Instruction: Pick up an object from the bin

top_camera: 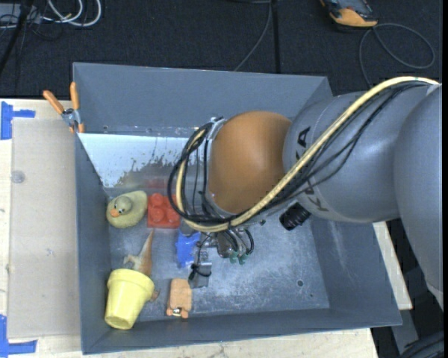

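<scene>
Claw point(200, 271) sits low in the bin point(284, 289), tight beside the blue block point(184, 248) on its left; apart or together, we cannot tell. We reckon it could shove that block aside. Beyond the block lie a red brick point(163, 211) and yellow duck point(127, 209). A tan piece point(179, 299) crowds in close, with a yellow cup point(127, 297) further left.

Only writing I can spot is black lettering point(302, 138) on the grey arm point(358, 162), mostly behind the cables point(313, 151). An "A" is about all that reads.
</scene>
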Controlling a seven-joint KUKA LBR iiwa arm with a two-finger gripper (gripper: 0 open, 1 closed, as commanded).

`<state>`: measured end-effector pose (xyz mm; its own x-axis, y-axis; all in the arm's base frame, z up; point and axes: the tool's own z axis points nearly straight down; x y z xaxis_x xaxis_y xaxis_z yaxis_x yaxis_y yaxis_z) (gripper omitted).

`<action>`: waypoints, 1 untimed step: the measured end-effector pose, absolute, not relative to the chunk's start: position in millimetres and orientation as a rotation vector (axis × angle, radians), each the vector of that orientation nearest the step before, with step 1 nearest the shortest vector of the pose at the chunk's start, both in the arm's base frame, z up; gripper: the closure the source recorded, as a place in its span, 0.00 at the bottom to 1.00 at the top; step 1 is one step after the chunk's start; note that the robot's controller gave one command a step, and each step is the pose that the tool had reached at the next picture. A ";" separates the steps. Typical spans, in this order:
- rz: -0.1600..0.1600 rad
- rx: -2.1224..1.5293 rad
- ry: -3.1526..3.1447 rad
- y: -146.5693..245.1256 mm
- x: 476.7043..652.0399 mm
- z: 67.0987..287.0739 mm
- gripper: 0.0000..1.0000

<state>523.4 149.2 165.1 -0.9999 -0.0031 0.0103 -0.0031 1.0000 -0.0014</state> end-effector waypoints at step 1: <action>0.000 -0.001 -3.139 148.6 525.1 169.6 0.00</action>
<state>525.1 148.6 169.6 -1.0000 0.0005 0.0026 0.0005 1.0000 -0.0002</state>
